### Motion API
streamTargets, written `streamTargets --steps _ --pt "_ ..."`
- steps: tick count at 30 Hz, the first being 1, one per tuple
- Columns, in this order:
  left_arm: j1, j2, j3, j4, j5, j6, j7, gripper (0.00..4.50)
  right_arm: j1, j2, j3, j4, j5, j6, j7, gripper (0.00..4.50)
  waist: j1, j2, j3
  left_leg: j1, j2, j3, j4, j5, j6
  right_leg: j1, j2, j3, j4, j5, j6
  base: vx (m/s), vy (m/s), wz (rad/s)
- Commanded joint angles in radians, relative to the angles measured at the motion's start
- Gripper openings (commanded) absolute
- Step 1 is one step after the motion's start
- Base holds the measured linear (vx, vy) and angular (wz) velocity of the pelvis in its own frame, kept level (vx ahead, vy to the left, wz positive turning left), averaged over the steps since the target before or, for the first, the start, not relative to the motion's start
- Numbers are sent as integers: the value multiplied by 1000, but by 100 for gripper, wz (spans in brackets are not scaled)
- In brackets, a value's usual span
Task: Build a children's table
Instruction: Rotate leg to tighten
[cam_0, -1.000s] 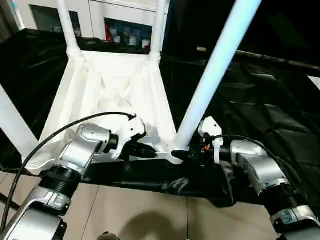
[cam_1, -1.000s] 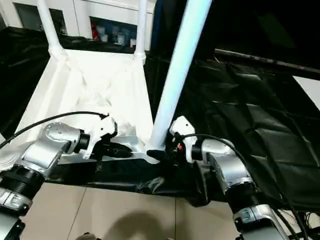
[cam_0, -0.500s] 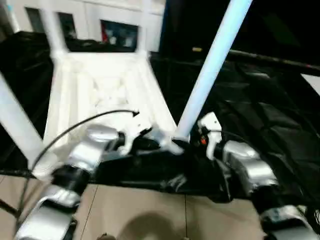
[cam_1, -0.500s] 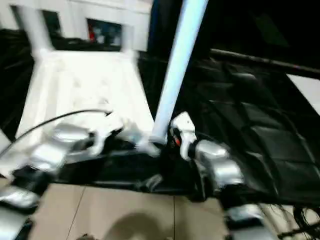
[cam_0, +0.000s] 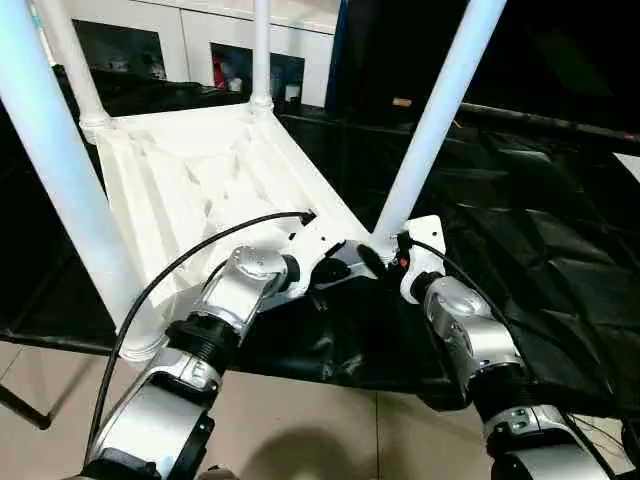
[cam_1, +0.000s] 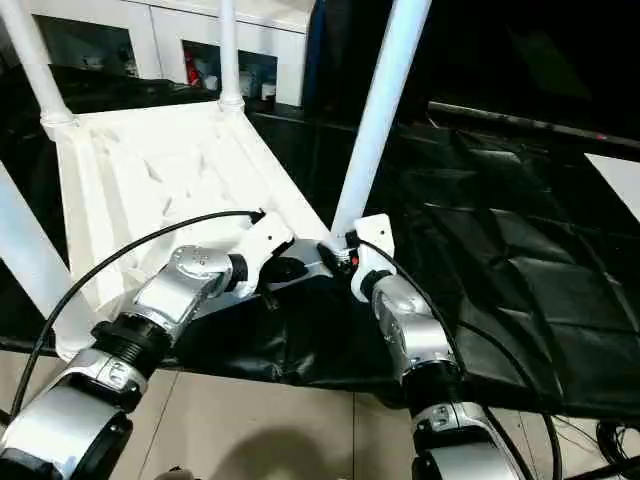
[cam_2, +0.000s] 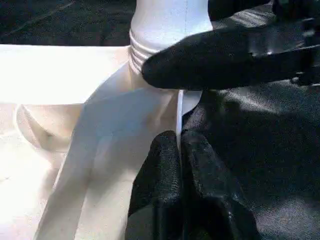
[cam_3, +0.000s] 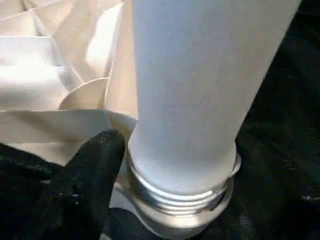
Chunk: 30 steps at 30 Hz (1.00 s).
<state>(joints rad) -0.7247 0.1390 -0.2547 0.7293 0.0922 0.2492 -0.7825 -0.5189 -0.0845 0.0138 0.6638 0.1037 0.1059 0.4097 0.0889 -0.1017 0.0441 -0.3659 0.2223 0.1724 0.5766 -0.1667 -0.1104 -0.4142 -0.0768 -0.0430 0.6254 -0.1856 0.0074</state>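
The children's table (cam_0: 210, 180) lies upside down on the black-draped work table (cam_0: 520, 230), its ribbed underside turned up and all four white legs standing in the corner sockets. Seen from the head camera, two legs rise at the far corners, toward 11 and 12 o'clock, one thick leg (cam_0: 60, 180) stands close at 9 o'clock, and the near right leg (cam_0: 430, 120) leans up toward 1 o'clock from the near right corner socket (cam_0: 375, 240).

At that corner both grippers are gathered. The left gripper (cam_2: 179, 150) is pressed shut — its two black fingers are pinched on the thin white rim of the tabletop just beside the socket. The right gripper (cam_0: 385, 262) is spread wide around the threaded base of the near right leg; one black finger (cam_3: 85, 175) is seen lying against the leg's foot, though a firm grasp cannot be told.

Beyond the table, white cabinets (cam_0: 200, 40) are seen at 12 o'clock, and a tiled floor (cam_0: 330, 430) at 6 o'clock.
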Motion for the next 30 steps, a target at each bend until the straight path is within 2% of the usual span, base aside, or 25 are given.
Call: streamTargets --steps 1,4,7,8,10,11,13,17,18,19,30 --pt "25 6 -10 4 -26 -35 -54 0 5 -4 96 -58 7 -17 163 387 0 -4 -53 1 1 7 -65 -246 20 47 -49 30 -95 -322 -118 0 0 0" --pt "47 55 -19 -21 -28 -47 -127 0 20 -74 130 -84 0 -22 282 397 0 -4 -53 0 2 7 -65 -246 27 47 -50 30 -96 -333 -119 0 0 0" --pt "76 117 -23 -76 -54 -35 -239 0 31 -143 132 -112 20 -14 389 397 1 -5 -52 -1 5 8 -65 -236 31 48 -51 31 -93 -319 -128 0 0 0" --pt "102 164 -28 -131 -90 -47 -348 0 33 -184 125 -130 35 -7 455 397 2 -4 -53 0 7 6 -66 -228 29 50 -51 29 -89 -305 -137 0 0 0" --pt "120 193 -29 -170 -118 -38 -417 0 33 -204 120 -139 45 -1 494 397 -1 0 -54 3 8 9 -65 -216 33 44 -47 31 -84 -251 -164 0 0 0" --pt "126 202 -28 -183 -128 -27 -438 0 33 -208 118 -142 49 2 506 397 1 1 -55 7 8 11 -63 -214 33 43 -48 32 -81 -232 -173 0 0 0" --pt "141 251 -25 -227 -154 10 -516 0 37 -244 125 -169 76 26 591 397 -1 3 -55 5 10 11 -64 -199 39 46 -45 31 -73 -171 -201 0 0 0" --pt "144 274 -21 -236 -159 23 -538 0 38 -259 134 -174 88 36 631 397 0 3 -57 6 8 12 -63 -195 38 48 -45 30 -70 -151 -210 0 0 0" --pt "146 279 -21 -241 -163 33 -546 0 39 -260 135 -174 89 36 638 370 0 3 -56 6 8 12 -63 -194 34 49 -46 30 -70 -154 -209 0 0 0" --pt "152 285 -18 -251 -167 37 -547 0 45 -260 143 -176 85 38 657 370 0 -1 -56 5 7 13 -62 -190 34 50 -46 30 -70 -152 -208 0 0 0" --pt "163 286 -11 -272 -172 46 -539 0 57 -251 157 -189 96 50 679 280 1 0 -57 6 6 13 -61 -173 31 51 -46 31 -69 -151 -203 0 0 0"
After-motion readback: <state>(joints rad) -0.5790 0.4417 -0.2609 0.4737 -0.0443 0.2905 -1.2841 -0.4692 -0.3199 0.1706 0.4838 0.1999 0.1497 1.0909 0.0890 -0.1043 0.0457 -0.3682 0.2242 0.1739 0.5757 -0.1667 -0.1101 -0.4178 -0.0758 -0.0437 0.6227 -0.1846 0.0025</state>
